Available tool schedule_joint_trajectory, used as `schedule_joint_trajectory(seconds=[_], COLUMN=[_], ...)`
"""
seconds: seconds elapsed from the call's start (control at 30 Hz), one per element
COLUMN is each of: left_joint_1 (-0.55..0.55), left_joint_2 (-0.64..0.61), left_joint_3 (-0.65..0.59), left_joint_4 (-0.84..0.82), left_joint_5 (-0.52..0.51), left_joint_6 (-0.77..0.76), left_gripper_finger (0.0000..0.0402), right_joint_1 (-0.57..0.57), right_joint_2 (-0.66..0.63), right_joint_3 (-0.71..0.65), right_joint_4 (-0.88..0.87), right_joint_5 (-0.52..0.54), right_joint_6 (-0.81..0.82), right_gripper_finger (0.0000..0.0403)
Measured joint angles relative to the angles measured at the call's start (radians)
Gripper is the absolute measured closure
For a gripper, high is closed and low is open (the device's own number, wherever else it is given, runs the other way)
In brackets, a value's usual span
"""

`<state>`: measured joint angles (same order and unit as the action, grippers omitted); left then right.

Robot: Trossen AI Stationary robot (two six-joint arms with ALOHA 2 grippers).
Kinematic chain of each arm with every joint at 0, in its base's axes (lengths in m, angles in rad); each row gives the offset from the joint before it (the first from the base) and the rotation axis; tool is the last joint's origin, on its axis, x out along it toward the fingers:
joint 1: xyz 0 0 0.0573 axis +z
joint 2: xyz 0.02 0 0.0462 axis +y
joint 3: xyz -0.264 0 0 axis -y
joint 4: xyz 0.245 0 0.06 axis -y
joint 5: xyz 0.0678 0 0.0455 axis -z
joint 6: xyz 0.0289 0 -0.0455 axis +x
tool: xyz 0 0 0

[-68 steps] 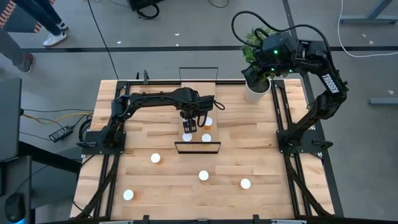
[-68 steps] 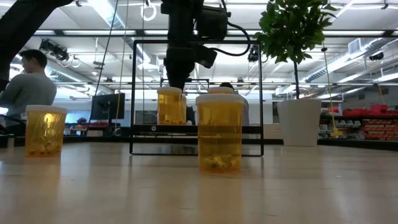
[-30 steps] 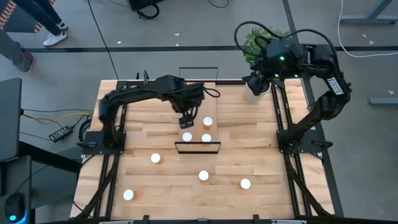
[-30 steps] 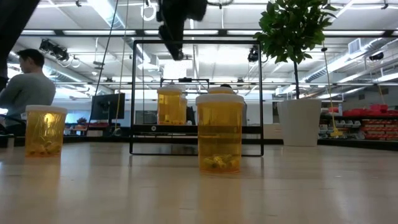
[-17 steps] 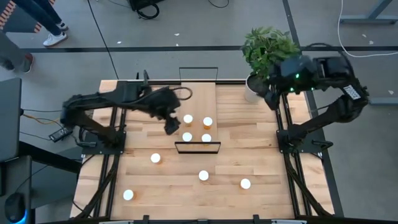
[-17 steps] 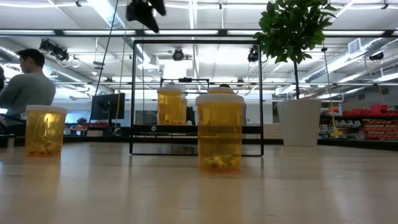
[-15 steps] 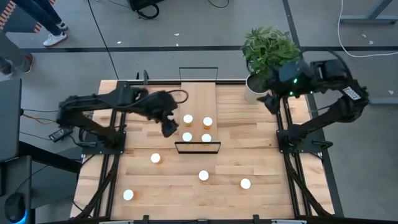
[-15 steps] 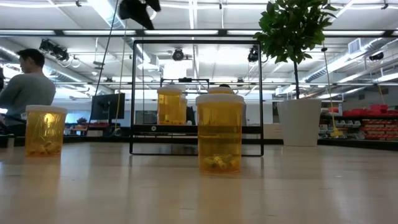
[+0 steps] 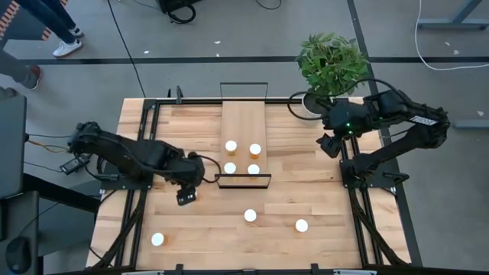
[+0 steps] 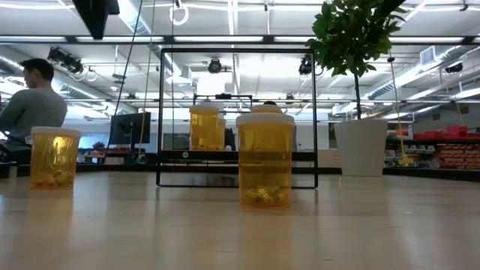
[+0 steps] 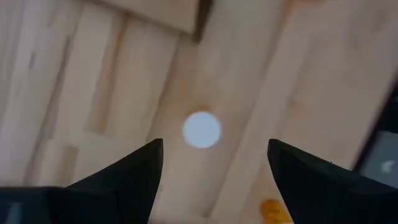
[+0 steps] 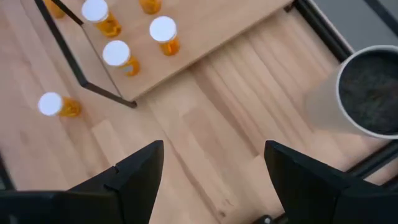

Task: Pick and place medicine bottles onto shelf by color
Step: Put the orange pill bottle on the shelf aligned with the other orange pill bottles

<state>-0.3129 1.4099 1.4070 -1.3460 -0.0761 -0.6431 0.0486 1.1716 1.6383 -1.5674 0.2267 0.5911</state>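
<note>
Four amber medicine bottles with white caps (image 9: 231, 145) (image 9: 255, 150) (image 9: 229, 168) (image 9: 254, 169) stand on the pale shelf (image 9: 244, 122) at mid-table. Four more (image 9: 250, 216) (image 9: 301, 225) (image 9: 157, 239) stand on the tabletop nearer the front. My left gripper (image 9: 186, 195) hangs open, pointing down, left of the shelf's near end. It is over one of the tabletop bottles, whose white cap (image 11: 201, 129) shows below and between the fingers (image 11: 214, 144), apart from them. My right gripper (image 9: 329, 143) is open at the table's right edge, holding nothing (image 12: 212, 146).
A white pot (image 9: 312, 103) with a green plant stands at the far right corner, close to my right arm. The shelf's black end frame (image 9: 243, 181) rises just right of my left gripper. In the low view a seated person (image 10: 30, 105) shows beyond the table.
My left gripper has swung from above the shelf's bottles toward the table's left and near edges, stopping over a bottle standing on the tabletop. My right gripper has drawn back from the plant toward the table's right edge and sunk, tipping further down. No bottle has moved.
</note>
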Motion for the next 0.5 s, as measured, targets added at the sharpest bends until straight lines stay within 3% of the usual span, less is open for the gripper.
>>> schedule_joint_trajectory(seconds=[0.17, 0.3, 0.5], left_joint_1=[-0.001, -0.014, -0.051], left_joint_2=[0.030, 0.026, 0.014], left_joint_3=[-0.060, -0.170, -0.267], left_joint_4=[-0.030, 0.050, 0.151], left_joint_5=[0.020, 0.078, 0.084], left_joint_6=[0.031, 0.026, 0.025], left_gripper_finger=[0.0109, 0.0109, 0.0109], right_joint_1=[0.034, 0.060, 0.089], right_joint_2=[0.028, 0.061, 0.055], right_joint_3=[-0.046, -0.091, -0.175], right_joint_4=[0.007, 0.003, 0.043], right_joint_5=[0.024, 0.027, 0.038], right_joint_6=[0.001, -0.047, 0.048], right_gripper_finger=[0.0116, 0.0116, 0.0116])
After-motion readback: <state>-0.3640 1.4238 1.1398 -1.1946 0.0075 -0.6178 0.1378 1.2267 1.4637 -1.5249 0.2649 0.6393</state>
